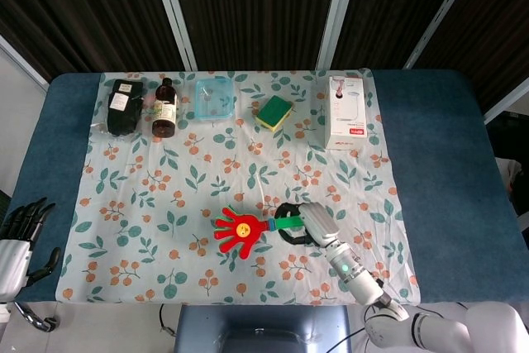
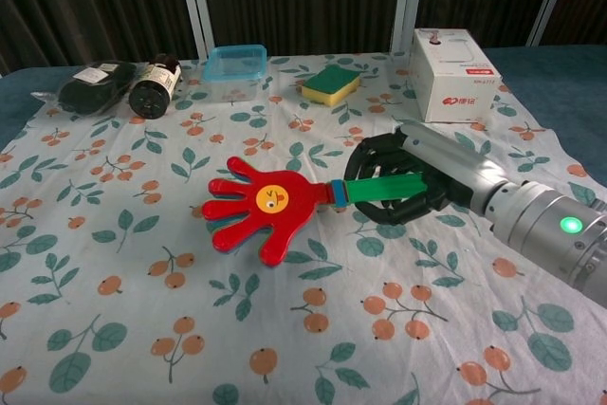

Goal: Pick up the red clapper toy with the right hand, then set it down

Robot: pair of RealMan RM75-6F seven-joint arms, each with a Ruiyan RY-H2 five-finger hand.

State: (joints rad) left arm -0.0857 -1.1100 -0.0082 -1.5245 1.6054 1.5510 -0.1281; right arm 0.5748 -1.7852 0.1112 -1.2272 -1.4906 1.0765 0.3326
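Observation:
The red clapper toy (image 2: 266,206) is shaped like a hand with a yellow face and a green handle (image 2: 384,187). My right hand (image 2: 403,182) grips that handle, and the toy sticks out to the left, lifted a little above the floral cloth. The head view has the toy (image 1: 241,228) near the cloth's front middle with the right hand (image 1: 306,222) just right of it. At the far left edge, off the table, my left hand (image 1: 21,233) hangs with its fingers apart and holds nothing.
Along the back of the cloth stand a dark pouch (image 1: 124,107), a brown bottle (image 1: 164,109), a clear blue box (image 1: 214,97), a green-yellow sponge (image 1: 274,112) and a white carton (image 1: 345,123). The blue table (image 1: 446,179) borders the cloth.

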